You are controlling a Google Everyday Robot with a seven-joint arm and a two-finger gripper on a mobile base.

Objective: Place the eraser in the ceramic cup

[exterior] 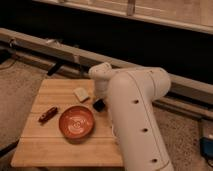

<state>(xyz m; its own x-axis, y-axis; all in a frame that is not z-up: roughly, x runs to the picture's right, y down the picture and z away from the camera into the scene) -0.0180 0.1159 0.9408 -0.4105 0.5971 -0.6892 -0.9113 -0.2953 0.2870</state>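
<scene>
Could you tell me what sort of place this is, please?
Probably a robot lab or test bay: a wooden table on speckled floor, metal rails behind, and a white arm whose gripper hangs over the table beside the bowl.

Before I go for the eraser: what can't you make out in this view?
Camera view:
- Cup: not visible; the arm covers the table's right side.
- End effector: below the wrist, right of the beige block; the dark shape there may be it or the eraser.
</scene>
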